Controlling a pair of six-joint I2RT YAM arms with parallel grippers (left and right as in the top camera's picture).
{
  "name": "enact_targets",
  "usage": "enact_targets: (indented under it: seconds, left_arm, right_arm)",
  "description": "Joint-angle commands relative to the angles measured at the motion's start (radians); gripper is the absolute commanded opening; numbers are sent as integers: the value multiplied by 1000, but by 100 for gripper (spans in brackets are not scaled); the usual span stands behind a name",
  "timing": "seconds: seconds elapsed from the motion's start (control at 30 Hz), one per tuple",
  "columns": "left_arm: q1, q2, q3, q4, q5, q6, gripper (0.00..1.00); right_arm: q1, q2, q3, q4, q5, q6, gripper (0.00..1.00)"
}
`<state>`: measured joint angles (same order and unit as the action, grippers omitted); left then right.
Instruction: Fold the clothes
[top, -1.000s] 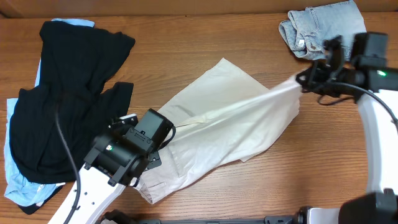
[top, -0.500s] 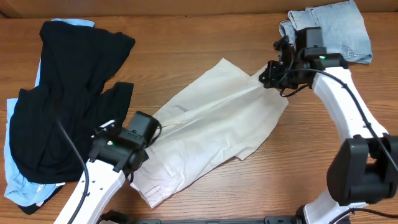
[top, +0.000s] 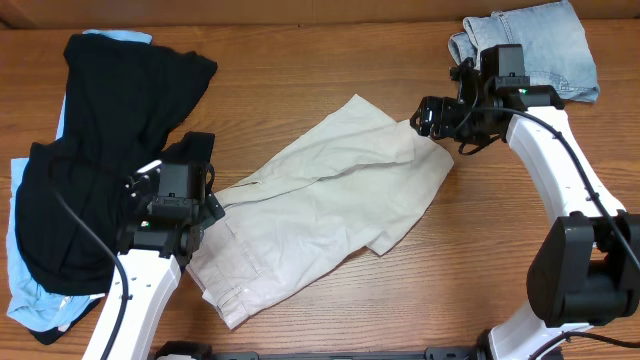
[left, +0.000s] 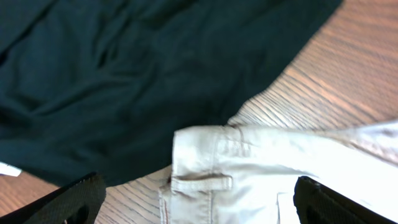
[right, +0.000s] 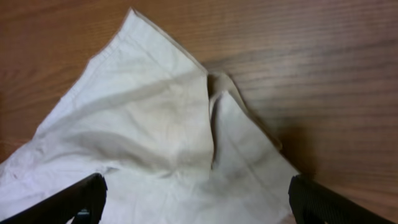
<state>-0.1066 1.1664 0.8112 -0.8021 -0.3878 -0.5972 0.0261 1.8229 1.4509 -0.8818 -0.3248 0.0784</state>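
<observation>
Nearest the robot: the left gripper is over the waistband end of the khaki shorts. In the left wrist view its fingers are spread wide with nothing between them. The waistband and its belt loop lie flat on the table just ahead of the fingertips.

Shorts: spread on the wood mid-table, still creased, not yet folded. The long axis runs diagonally, from the waistband at near-left to the leg hems at far-right.

Further out: the right gripper is at the far-right hem corner. In the right wrist view it is likewise wide open and holds nothing — the hem corner lies loose on the wood below it, with a small tuck in the cloth.

Key relation: one arm at each end of the long axis. The left arm is nearer the waistband and the right arm nearer the hems, so an end-to-end fold would probably need a fresh pinch at either corner.

Farthest: the black garment lies over a pale-blue garment at far left, just beside the waistband. The denim shorts are at the far-right corner, behind the right arm.
</observation>
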Motion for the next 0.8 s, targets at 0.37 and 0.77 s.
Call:
enact_targets:
  seconds: [0.37,0.77]
  left_arm:
    - [4,5,3,45,80,104,100]
    - [4,5,3,48,106,104,100]
  right_arm:
    - [-27,-3,-137,-32,100,84,83]
    - [-2,-3,-346,232,107,164,73]
